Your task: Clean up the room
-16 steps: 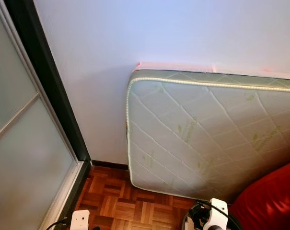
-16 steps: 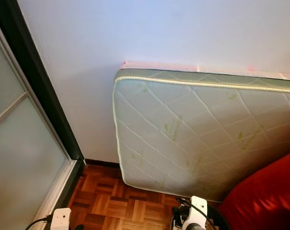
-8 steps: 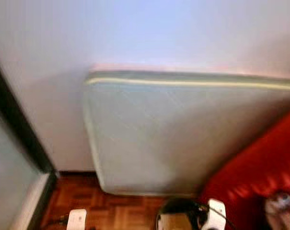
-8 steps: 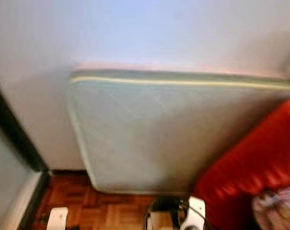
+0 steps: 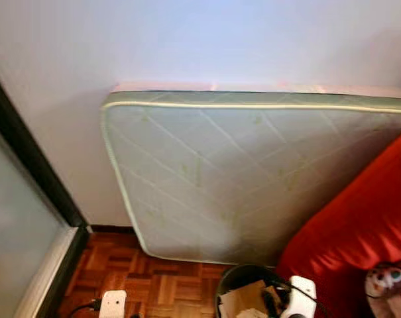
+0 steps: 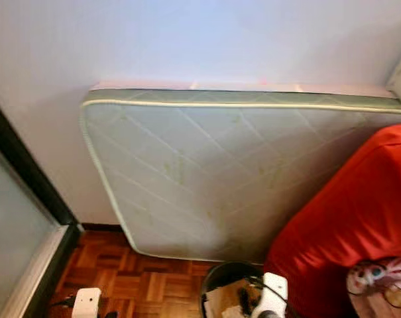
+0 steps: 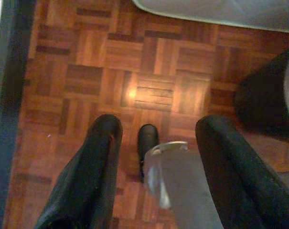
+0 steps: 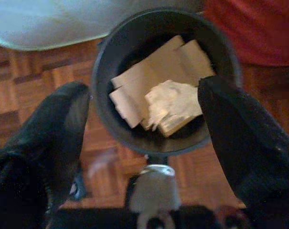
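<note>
The right gripper (image 8: pixel 144 124) hangs w/ fingers spread wide, holding nothing, directly above a black bin (image 8: pixel 106 62) w/ cardboard pieces (image 8: pixel 149 71) and crumpled paper (image 8: pixel 175 105) inside. The bin stands on parquet floor (image 7: pixel 134 71), between a mattress (image 5: pixel 240 172) leaning on the wall and a red cushion (image 5: pixel 359 232). The left gripper (image 7: pixel 156 157) is also spread, empty, over the floor.
</note>
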Motion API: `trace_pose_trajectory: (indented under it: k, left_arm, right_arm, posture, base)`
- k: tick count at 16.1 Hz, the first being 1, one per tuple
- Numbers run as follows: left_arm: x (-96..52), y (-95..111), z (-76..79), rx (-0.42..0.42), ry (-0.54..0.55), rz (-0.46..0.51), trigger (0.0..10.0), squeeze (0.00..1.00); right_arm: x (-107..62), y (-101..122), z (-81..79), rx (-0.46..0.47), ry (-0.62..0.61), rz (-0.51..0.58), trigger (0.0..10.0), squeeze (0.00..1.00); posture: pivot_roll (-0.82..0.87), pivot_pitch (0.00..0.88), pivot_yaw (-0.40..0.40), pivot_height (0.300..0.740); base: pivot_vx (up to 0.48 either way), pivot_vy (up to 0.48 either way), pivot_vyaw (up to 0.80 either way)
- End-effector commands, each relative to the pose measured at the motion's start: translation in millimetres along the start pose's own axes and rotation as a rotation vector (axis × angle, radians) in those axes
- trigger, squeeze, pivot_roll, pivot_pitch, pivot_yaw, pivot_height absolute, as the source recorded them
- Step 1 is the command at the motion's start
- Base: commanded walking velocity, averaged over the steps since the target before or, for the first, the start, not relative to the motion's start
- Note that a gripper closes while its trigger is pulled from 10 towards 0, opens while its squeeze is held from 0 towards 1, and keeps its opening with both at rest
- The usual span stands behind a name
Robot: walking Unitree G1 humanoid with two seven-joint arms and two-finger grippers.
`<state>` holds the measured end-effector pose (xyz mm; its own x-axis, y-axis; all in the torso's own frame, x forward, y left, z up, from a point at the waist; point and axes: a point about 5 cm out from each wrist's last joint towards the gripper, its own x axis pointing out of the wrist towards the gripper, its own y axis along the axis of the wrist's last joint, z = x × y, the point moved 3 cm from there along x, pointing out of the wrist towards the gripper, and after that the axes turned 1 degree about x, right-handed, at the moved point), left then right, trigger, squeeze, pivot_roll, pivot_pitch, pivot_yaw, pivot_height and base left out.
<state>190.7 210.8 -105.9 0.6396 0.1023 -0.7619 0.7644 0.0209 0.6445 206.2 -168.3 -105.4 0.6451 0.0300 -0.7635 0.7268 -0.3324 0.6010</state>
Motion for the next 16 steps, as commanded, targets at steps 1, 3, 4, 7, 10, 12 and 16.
trace_pose_trajectory:
  k: [1, 3, 4, 7, 10, 12, 16]
  left_arm:
    - [-0.5, -1.7, -2.3, -0.007, 0.006, -0.005, 10.0, 0.0]
    - [-0.4, -1.1, -2.1, 0.002, 0.005, -0.003, 10.0, 0.0]
    - [-0.4, -0.8, -2.2, 0.005, 0.005, -0.001, 10.0, 0.0]
    - [-0.4, -0.7, -2.2, 0.006, 0.005, 0.001, 10.0, 0.0]
    - [-0.5, -0.9, -2.2, 0.007, 0.005, 0.0, 10.0, 0.0]
    - [-0.5, -1.0, -2.4, 0.007, 0.007, -0.001, 10.0, 0.0]
    - [-0.6, -1.3, -2.6, -0.001, 0.011, 0.0, 10.0, 0.0]
  right_arm:
    - [0.2, 2.2, 1.2, -0.007, 0.0, 0.002, 10.0, 0.0]
    - [0.2, 2.2, 1.3, -0.009, 0.001, 0.002, 10.0, 0.0]
    - [0.2, 2.3, 1.2, -0.009, 0.003, 0.002, 10.0, 0.0]
    - [0.3, 3.8, 0.1, -0.049, 0.015, 0.007, 10.0, 0.0]
    - [0.2, 3.0, -0.2, -0.053, 0.016, 0.005, 10.0, 0.0]
    - [0.1, 2.7, 0.2, -0.029, 0.011, 0.009, 10.0, 0.0]
    - [-0.2, 2.3, 1.0, -0.041, 0.017, 0.005, 10.0, 0.0]
  posture:
    - [0.1, 0.0, -0.048, 0.74]
    - [0.1, 0.0, -0.049, 0.74]
    - [0.1, 0.0, -0.048, 0.74]
    - [0.1, 0.0, -0.049, 0.74]
    - [0.1, 0.0, -0.049, 0.74]
    - [0.1, 0.0, -0.049, 0.74]
    - [0.1, 0.0, -0.049, 0.74]
  base:
    - [0.0, 0.0, 0.0]
    - [0.0, 0.0, 0.0]
    - [0.0, -0.274, 0.0]
    - [0.0, -0.475, 0.0]
    - [0.0, -0.472, 0.76]
    - [0.0, -0.24, 0.0]
    - [0.0, 0.0, 0.0]
